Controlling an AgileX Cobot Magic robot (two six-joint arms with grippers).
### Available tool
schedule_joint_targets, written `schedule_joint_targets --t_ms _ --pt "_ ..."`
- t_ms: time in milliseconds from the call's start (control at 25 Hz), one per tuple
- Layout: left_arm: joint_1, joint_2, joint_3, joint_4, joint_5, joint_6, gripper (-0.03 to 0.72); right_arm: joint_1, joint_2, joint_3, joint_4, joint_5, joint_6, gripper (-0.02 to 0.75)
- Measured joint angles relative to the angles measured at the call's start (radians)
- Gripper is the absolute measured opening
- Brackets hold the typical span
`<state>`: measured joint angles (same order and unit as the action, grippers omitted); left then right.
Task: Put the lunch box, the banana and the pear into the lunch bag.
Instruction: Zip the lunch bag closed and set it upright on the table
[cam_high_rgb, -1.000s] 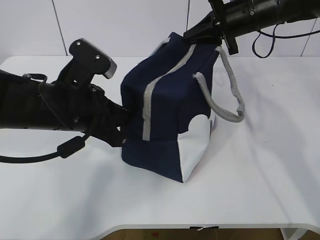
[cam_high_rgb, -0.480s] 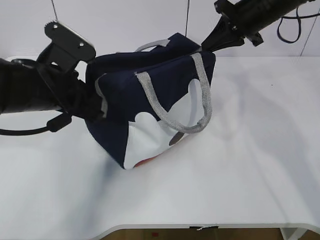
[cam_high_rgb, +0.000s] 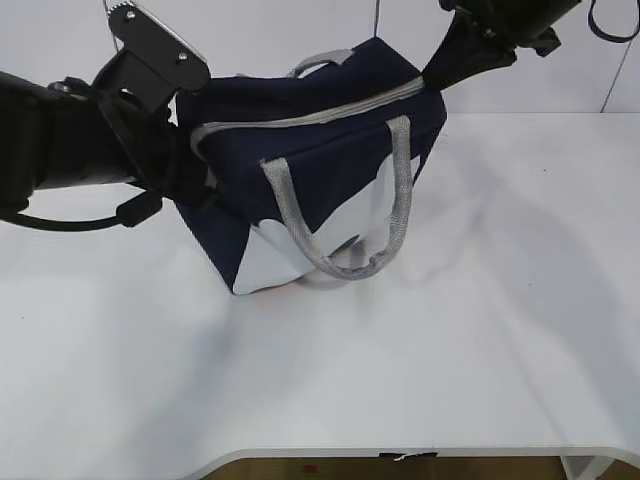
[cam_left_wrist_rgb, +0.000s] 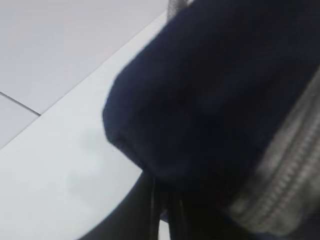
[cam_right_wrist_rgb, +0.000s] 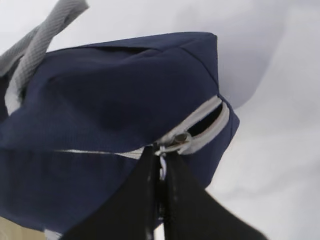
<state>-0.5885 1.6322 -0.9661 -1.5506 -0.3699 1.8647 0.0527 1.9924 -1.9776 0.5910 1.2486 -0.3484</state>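
The navy lunch bag (cam_high_rgb: 330, 160) hangs tilted between both arms, its low corner near the table, white front panel (cam_high_rgb: 290, 255) facing me. A grey handle (cam_high_rgb: 395, 215) droops in front. My left gripper (cam_high_rgb: 196, 165) is shut on the bag's left end, seen close up as dark fabric (cam_left_wrist_rgb: 225, 90) over the fingers (cam_left_wrist_rgb: 150, 205). My right gripper (cam_high_rgb: 433, 78) is shut on the zipper's ring pull (cam_right_wrist_rgb: 175, 142) at the bag's right end (cam_right_wrist_rgb: 110, 100); the grey zipper (cam_high_rgb: 310, 117) is shut along most of its length. The lunch box, banana and pear are out of view.
The white table (cam_high_rgb: 480, 330) stretches to the right and front of the bag, with its front edge (cam_high_rgb: 400, 452) near the bottom of the exterior view. A white wall stands behind. A black cable (cam_high_rgb: 60, 222) loops under the left arm.
The bag has swung round from end-on to showing its white front panel, and its top has risen. Both arms moved up with it; the right arm now sits higher.
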Motion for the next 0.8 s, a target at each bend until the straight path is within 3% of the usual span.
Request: schedule_joint_targets --t_ms 440,800 --pt "0.000 0.012 -0.002 0.039 -0.003 0.000 -0.005 0.092 -0.150 0.260 -0.115 -0.016 0.019 0.006" --pt "0.004 0.014 -0.002 0.057 -0.005 0.002 -0.005 0.174 -0.244 0.387 -0.130 -0.016 0.102 0.006"
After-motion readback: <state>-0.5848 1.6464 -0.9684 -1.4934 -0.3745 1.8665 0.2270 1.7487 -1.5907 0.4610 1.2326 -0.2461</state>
